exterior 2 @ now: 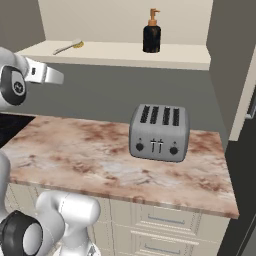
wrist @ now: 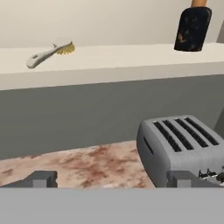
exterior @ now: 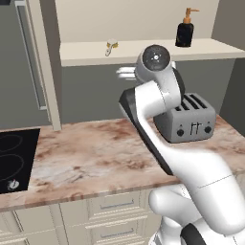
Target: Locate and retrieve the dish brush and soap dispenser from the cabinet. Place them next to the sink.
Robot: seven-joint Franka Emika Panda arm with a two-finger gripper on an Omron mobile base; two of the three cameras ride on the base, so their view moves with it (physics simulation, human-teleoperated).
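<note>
The cream-white dish brush (exterior: 111, 47) (exterior 2: 69, 47) (wrist: 48, 54) lies on the cabinet's pale shelf (exterior: 143, 51) at the left. The black soap dispenser (exterior: 184, 29) (exterior 2: 152, 34) (wrist: 193, 28) with its copper pump stands upright on the same shelf, further right. My gripper (wrist: 114, 180) (exterior 2: 54, 77) hovers above the counter, below and in front of the shelf edge, facing the shelf. It is open, its fingertips (wrist: 41, 178) wide apart with nothing between them. The sink is out of view.
A grey four-slot toaster (exterior: 191, 119) (exterior 2: 159, 132) (wrist: 183, 144) stands on the marbled counter (exterior: 91, 158) under the soap dispenser. A black cooktop (exterior: 14, 158) sits at the counter's left end. The open cabinet door (exterior: 28, 57) stands at the left, and cream drawer fronts (exterior: 115, 206) run below.
</note>
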